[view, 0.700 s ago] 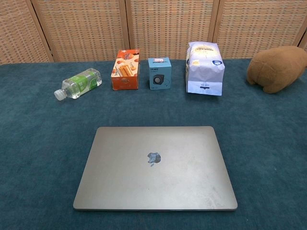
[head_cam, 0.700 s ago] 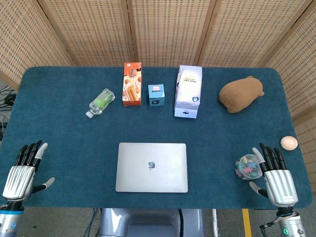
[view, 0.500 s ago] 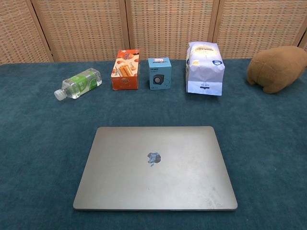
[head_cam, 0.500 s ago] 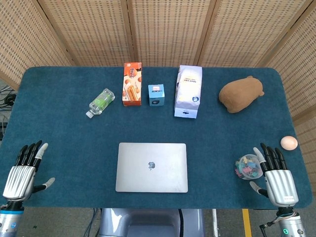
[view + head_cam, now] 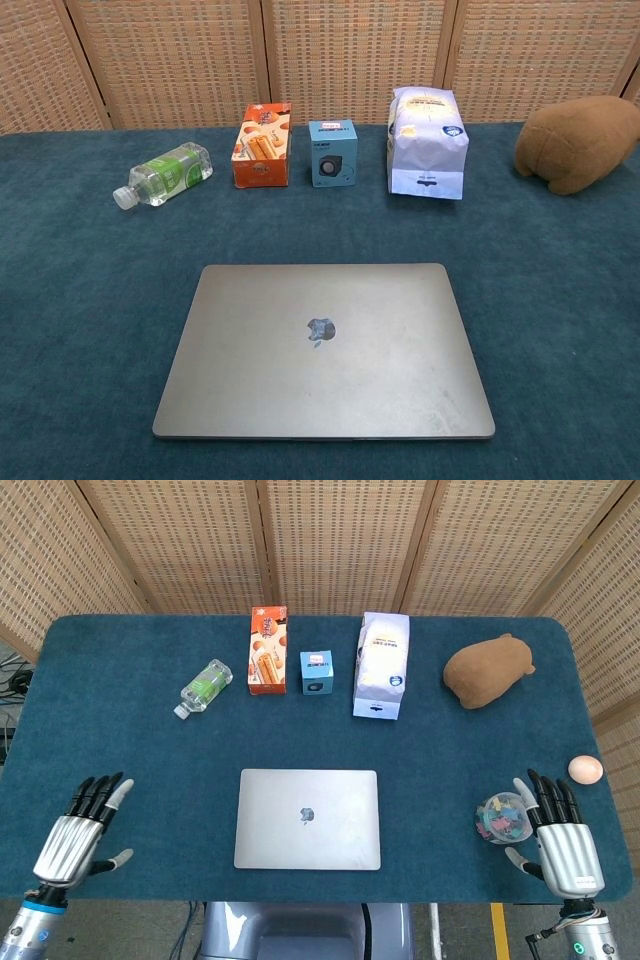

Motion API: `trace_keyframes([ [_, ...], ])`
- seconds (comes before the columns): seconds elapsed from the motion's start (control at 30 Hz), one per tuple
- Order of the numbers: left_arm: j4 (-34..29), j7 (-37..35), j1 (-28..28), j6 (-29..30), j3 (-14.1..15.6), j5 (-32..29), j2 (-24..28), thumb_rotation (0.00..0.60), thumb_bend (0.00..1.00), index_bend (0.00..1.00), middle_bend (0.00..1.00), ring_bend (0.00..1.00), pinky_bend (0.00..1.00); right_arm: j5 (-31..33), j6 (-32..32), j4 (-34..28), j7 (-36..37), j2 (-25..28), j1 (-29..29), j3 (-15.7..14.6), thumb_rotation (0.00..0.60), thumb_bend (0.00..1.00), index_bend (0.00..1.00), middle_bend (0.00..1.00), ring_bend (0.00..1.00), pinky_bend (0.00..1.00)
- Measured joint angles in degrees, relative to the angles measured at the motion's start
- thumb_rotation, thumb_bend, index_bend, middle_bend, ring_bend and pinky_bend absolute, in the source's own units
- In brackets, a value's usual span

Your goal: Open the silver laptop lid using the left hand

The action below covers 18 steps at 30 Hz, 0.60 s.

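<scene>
The silver laptop (image 5: 308,818) (image 5: 324,348) lies flat and closed near the table's front edge, its logo facing up. My left hand (image 5: 78,830) hovers at the front left of the table, well to the left of the laptop, with fingers spread and nothing in it. At the front right my right hand (image 5: 560,835) is also empty with fingers apart, beside a clear cup of coloured clips (image 5: 502,817). Neither hand appears in the chest view.
Along the back stand a lying water bottle (image 5: 204,687), an orange snack box (image 5: 268,649), a small blue box (image 5: 317,672), a white bag (image 5: 381,665) and a brown plush toy (image 5: 487,669). An egg (image 5: 585,769) sits at the right edge.
My left hand has shifted right, toward the laptop. The right hand and the laptop have stayed where they were.
</scene>
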Motion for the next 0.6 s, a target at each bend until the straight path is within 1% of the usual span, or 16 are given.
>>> trace_keyframes([
  [0.13, 0.1, -1.38, -5.05, -5.04, 0.99, 5.66, -0.36, 0.6, 0.0, 0.0, 0.0, 0.0, 0.0, 0.41, -0.44, -0.26, -0.17, -0.04, 0.14, 0.05, 0.6, 0.0, 0.0, 0.0, 0.0, 0.0],
  [0.27, -0.36, -1.98, -10.29, -10.77, 1.41, 9.98, -1.72, 0.6, 0.0, 0.0, 0.0, 0.0, 0.0, 0.62, -0.59, -0.44, -0.07, 0.05, 0.18, 0.11, 0.6, 0.0, 0.0, 0.0, 0.0, 0.0],
  [0.43, -0.96, -0.94, -15.83, -17.81, 1.09, 11.91, -5.74, 0.6, 0.01, 0.0, 0.0, 0.0, 0.0, 0.9, -1.03, -0.4, 0.21, 0.1, 0.3, 0.09, 0.6, 0.0, 0.0, 0.0, 0.0, 0.0],
  [0.6, -0.25, 2.11, -19.25, -22.56, 0.0, 12.23, -11.2, 0.6, 0.07, 0.0, 0.0, 0.0, 0.0, 1.08, -1.34, -0.39, 0.48, 0.14, 0.45, 0.12, 0.6, 0.0, 0.0, 0.0, 0.0, 0.0],
])
